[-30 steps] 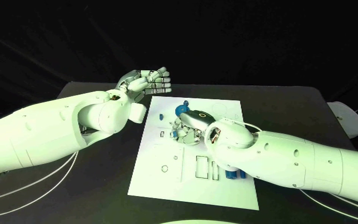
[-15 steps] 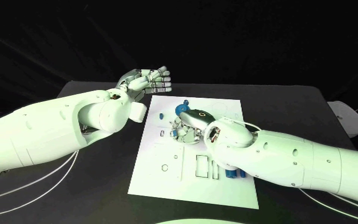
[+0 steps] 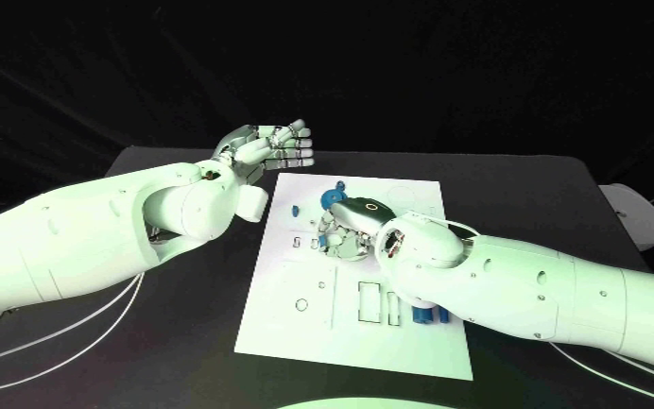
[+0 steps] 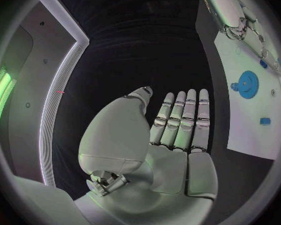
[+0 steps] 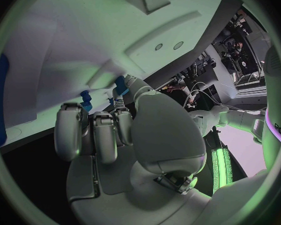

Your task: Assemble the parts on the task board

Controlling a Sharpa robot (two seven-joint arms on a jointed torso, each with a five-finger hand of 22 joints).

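Task board point(image 3: 307, 319), a white plate, lying flat at the middle of a black table point(image 3: 163, 333), long side running away from the robot. Printed outlines across its face; a blue gear point(image 3: 332, 200) near the far end, small blue parts point(image 3: 425, 316) beside the right edge at the near end. In the left wrist view, same gear point(image 4: 247, 81) with small blue pieces around it on the white plate point(image 4: 256, 130).

Right hand point(image 3: 344, 231) held over the board's middle, fingers curled down; a small blue part is pinched. In the right wrist view, thumb and finger hold one small blue part, another lies beyond on the white surface.

Left hand point(image 3: 267, 149) raised past the board's far left corner, palm open, fingers straight and side by side, holding nothing.

Beyond the table, dark curtain all around.
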